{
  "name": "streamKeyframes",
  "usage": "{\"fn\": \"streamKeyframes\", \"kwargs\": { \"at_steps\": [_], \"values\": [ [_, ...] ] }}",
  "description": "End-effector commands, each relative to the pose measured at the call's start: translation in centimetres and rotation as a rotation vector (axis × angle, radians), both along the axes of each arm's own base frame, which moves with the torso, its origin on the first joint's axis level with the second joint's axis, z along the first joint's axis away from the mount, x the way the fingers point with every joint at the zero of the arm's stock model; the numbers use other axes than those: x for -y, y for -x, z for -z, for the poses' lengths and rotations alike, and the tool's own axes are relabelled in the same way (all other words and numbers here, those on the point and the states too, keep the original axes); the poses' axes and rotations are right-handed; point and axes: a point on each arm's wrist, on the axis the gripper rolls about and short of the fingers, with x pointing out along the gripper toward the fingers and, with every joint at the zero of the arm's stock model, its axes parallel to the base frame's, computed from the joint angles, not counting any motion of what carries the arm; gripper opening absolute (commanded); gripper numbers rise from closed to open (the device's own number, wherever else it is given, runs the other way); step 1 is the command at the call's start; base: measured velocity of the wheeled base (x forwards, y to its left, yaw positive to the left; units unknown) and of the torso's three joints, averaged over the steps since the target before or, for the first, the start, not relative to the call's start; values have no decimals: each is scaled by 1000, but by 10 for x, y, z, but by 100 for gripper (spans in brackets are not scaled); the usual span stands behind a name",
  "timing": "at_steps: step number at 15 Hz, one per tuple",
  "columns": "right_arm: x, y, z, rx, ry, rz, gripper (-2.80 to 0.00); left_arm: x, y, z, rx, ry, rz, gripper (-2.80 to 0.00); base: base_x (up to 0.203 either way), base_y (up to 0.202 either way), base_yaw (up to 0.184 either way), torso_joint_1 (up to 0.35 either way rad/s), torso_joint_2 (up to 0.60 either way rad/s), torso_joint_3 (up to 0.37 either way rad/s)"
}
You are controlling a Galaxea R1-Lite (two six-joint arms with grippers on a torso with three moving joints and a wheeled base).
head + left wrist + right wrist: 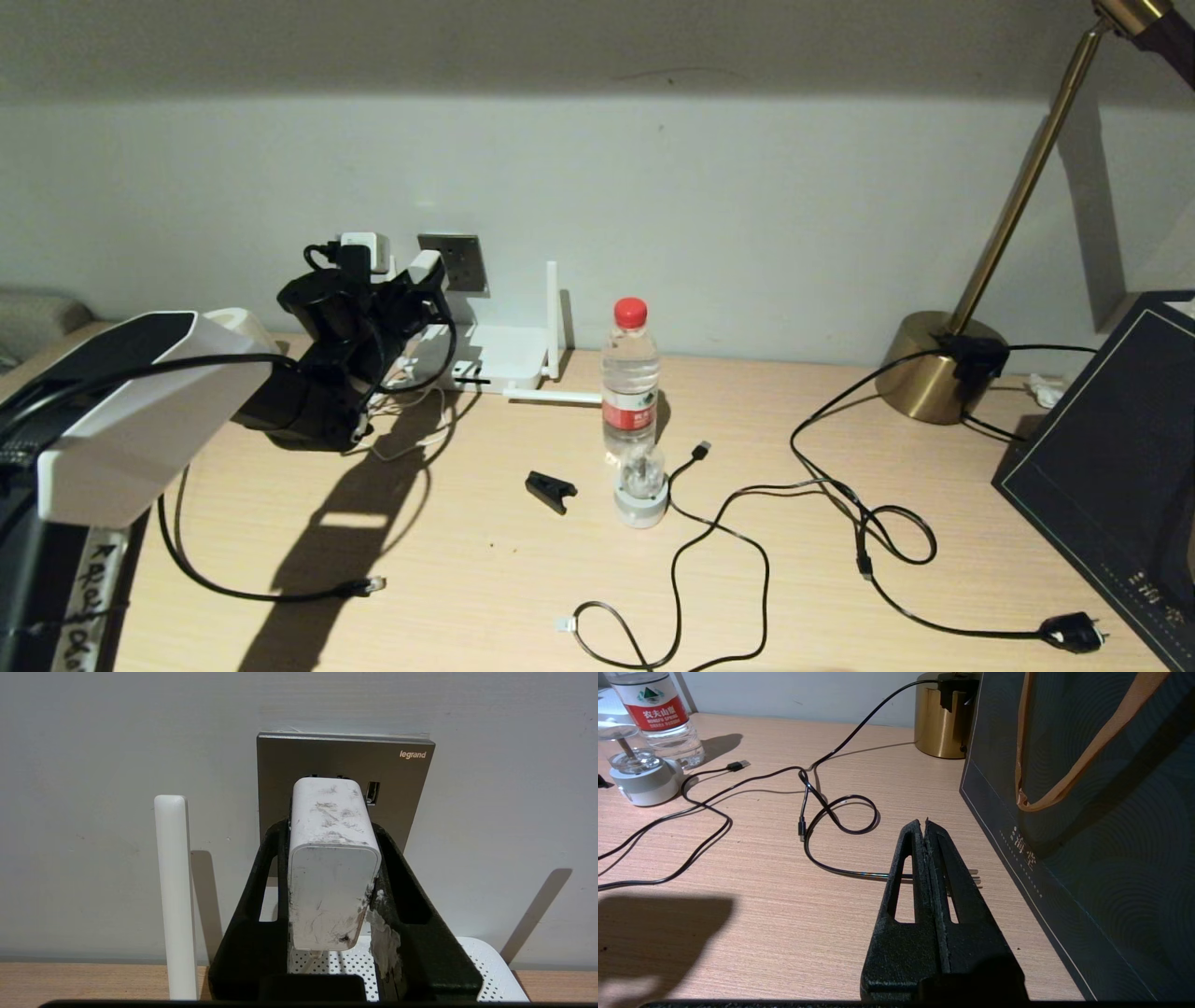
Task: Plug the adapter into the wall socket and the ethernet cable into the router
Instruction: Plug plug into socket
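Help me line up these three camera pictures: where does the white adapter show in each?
Head view: the adapter sits at the left tool, against the wall socket.
Left wrist view: centre, adapter held by the tool.
Right wrist view: not in it.
Shared landmark: the wall socket.

The adapter covers the middle of the wall socket, so its pin holes are hidden and there's no telling whether the prongs are seated or just short of the plate. The left gripper hides the adapter's sides, and its fingertips vanish behind the white block. From the head view the left arm blocks the near end of the router; the port row can't be made out. Down at the desk's near edge, the ethernet cable runs under the arm and out of sight. The right gripper covers part of the black mains plug.
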Motion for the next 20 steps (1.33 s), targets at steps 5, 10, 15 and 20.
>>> {"fn": "streamKeyframes", "kwargs": {
  "at_steps": [5, 10, 15, 20],
  "values": [
    [0, -3, 10, -35, 0, 0, -280, 0, -1, -1, 13, 2, 1, -280, 0, 0, 0, 0, 0, 0],
    [0, -3, 10, -35, 0, 0, -280, 0, -2, -3, 13, 1, 1, -280, 0, 0, 0, 0, 0, 0],
    [0, -3, 10, -35, 0, 0, -280, 0, -2, -3, 12, 2, 1, -280, 0, 0, 0, 0, 0, 0],
    [0, -3, 10, -35, 0, 0, -280, 0, -6, -7, 25, 4, -1, -280, 0, 0, 0, 0, 0, 0]
  ]
}}
